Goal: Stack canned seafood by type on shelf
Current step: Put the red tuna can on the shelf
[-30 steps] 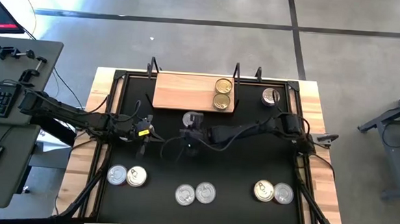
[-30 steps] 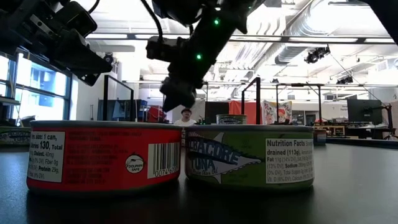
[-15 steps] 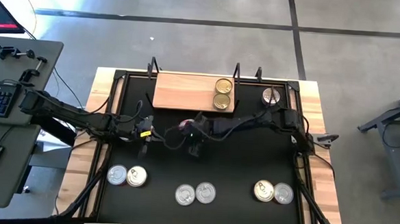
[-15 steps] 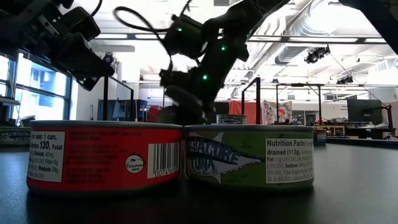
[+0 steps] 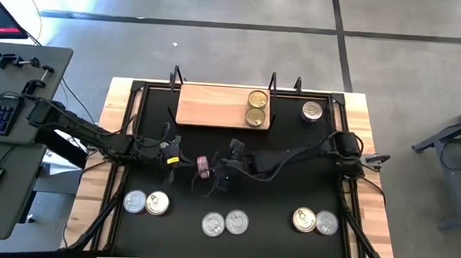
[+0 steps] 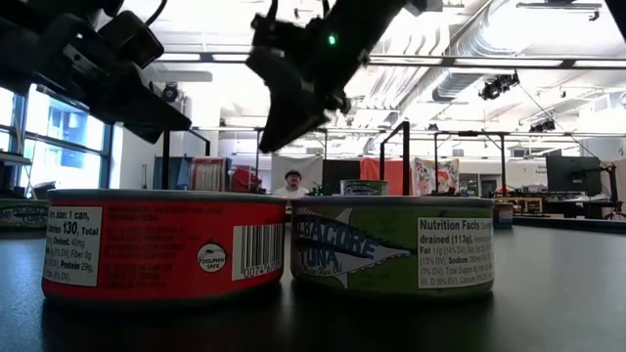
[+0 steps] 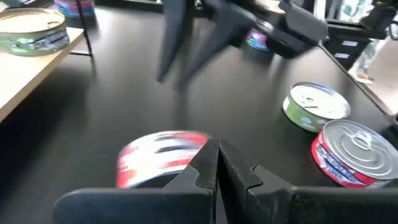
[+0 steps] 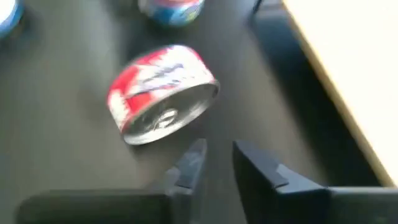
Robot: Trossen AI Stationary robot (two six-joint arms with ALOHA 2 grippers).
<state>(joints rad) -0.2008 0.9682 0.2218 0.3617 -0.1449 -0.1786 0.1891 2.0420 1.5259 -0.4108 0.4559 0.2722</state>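
Nearest me, pairs of tins (image 5: 225,222) line the black mat's (image 5: 274,194) front edge. Mid-mat, a red tin (image 5: 202,166) lies tipped on its side between my left jaws (image 5: 174,153), clenched empty, and right jaws (image 5: 221,180), released just beside it. Beyond, the shelf (image 5: 213,106) carries two gold-lidded tins (image 5: 256,107), with a lone tin (image 5: 313,111) at the tabletop's far right.

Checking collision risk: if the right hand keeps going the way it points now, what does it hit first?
Most likely the red-labelled tin, tilted on its edge on the black mat, just ahead of the right hand. Depth is unclear, and the tin sits slightly off the line between the fingers.
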